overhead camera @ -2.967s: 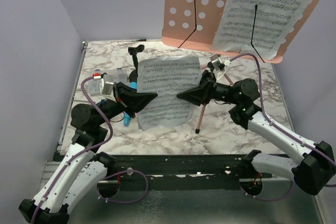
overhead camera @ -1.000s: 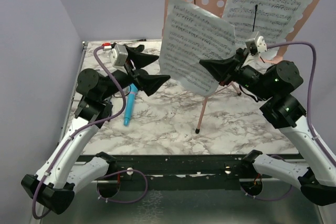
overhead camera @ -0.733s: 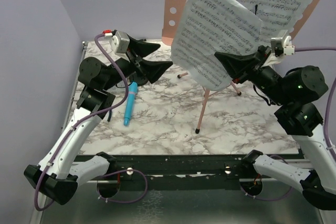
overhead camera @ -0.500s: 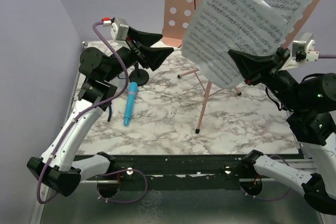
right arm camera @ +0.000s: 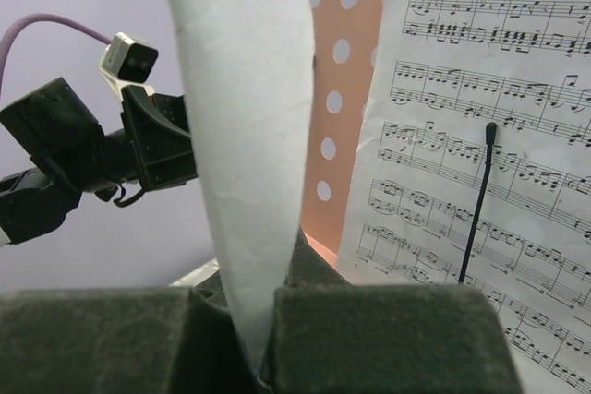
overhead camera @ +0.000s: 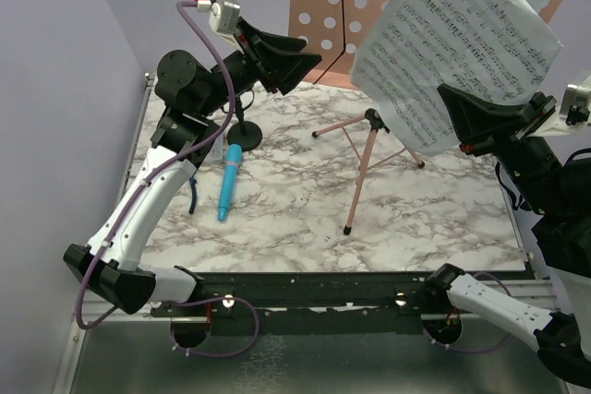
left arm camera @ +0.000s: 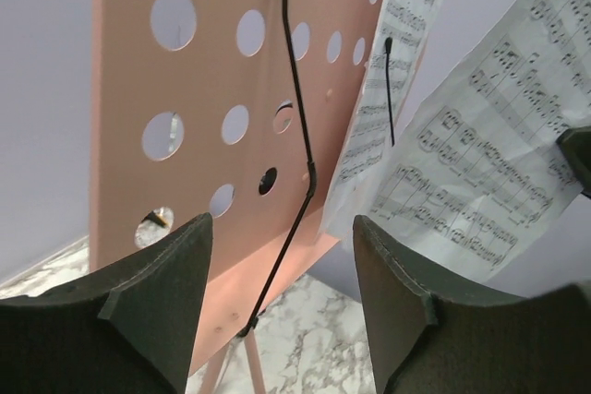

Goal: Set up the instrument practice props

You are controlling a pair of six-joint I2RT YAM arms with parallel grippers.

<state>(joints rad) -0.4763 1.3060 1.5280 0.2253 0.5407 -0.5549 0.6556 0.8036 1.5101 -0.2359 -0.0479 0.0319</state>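
Lifted higher since earlier, the loose sheet point(overhead camera: 457, 48) hangs near the pink stand point(overhead camera: 319, 6), pinched by the right fingers point(overhead camera: 476, 115). The left fingers point(left arm camera: 148, 292) stand apart, empty (facing the retaining wire point(left arm camera: 312, 168)). Placement seems underway; next, slip it behind that wire.

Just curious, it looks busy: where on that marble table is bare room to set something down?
Bare: between the blue microphone and the pink stand's front leg, and along the near edge. Crowded: back left, around the black mic stand.
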